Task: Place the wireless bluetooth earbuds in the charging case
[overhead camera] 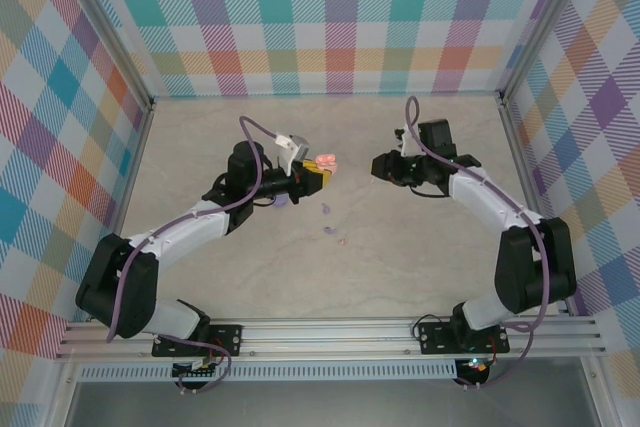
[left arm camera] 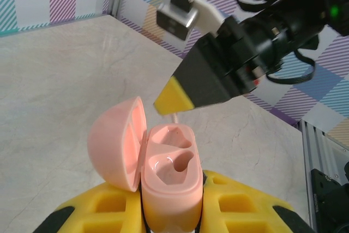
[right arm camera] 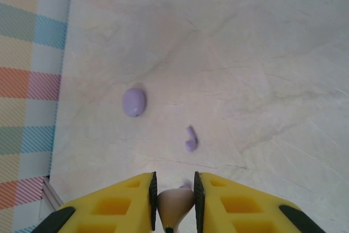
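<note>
My left gripper point(overhead camera: 312, 176) is shut on the pink charging case point(left arm camera: 170, 189), held upright between its yellow fingers point(left arm camera: 248, 205). The lid point(left arm camera: 117, 143) hangs open toward the back and both sockets are empty. My right gripper point(right arm camera: 175, 192) is shut on a pale pink-beige earbud point(right arm camera: 175, 204). In the left wrist view its yellow fingertip point(left arm camera: 173, 97) hovers just beyond the case's far rim, with the bud's thin stem point(left arm camera: 176, 118) hanging below it. A purple earbud point(right arm camera: 191, 139) lies on the table, and another one point(overhead camera: 330, 232) lies nearer the arms.
A round purple disc point(right arm camera: 133, 102) lies on the pale table beside the left arm's wrist point(overhead camera: 283, 202). A small pinkish piece point(overhead camera: 342, 242) rests near the purple buds. Plaid walls enclose the table on three sides, with a metal rail point(overhead camera: 330, 332) along the near edge.
</note>
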{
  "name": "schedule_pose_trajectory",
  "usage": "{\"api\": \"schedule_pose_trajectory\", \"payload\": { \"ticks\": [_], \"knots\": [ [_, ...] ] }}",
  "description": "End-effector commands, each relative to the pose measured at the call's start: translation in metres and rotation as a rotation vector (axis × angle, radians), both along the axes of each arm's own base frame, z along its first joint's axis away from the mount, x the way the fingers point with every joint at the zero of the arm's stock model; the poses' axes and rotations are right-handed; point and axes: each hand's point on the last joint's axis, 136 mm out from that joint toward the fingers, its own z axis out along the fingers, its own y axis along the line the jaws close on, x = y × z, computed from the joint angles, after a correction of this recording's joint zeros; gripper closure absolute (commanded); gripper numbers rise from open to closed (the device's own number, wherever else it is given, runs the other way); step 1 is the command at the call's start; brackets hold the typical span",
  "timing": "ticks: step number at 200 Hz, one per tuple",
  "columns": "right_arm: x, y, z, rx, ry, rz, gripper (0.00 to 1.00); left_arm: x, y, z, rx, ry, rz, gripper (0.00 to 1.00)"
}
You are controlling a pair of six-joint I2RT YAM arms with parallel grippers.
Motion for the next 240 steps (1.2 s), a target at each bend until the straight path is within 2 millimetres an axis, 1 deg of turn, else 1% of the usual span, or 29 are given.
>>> {"api": "schedule_pose_trajectory", "payload": {
  "ticks": [1, 41, 80, 117, 154, 196, 240],
  "knots": [
    [-0.006, 0.008, 0.033, 0.090, -0.075, 0.036, 0.72, -0.002, -0.005, 0.003, -0.021, -0.033, -0.009, 0.84],
    [-0.017, 0.015, 0.070, 0.176, -0.151, 0.057, 0.72, -0.002, -0.006, 0.002, -0.016, -0.036, -0.015, 0.84],
    [-0.028, 0.028, 0.096, 0.197, -0.213, 0.098, 0.72, -0.007, -0.010, 0.001, 0.000, -0.051, -0.037, 0.84],
    [-0.036, 0.042, 0.113, 0.217, -0.261, 0.130, 0.72, -0.013, -0.014, 0.003, 0.011, -0.077, -0.059, 0.84],
    [-0.041, 0.055, 0.122, 0.226, -0.283, 0.153, 0.71, -0.018, -0.018, 0.004, 0.028, -0.098, -0.075, 0.84],
    [-0.043, 0.066, 0.125, 0.224, -0.296, 0.164, 0.71, -0.021, -0.020, 0.003, 0.053, -0.107, -0.078, 0.84],
    [-0.041, 0.070, 0.124, 0.187, -0.318, 0.135, 0.72, -0.021, -0.022, 0.005, 0.058, -0.103, -0.081, 0.84]
  ]
}}
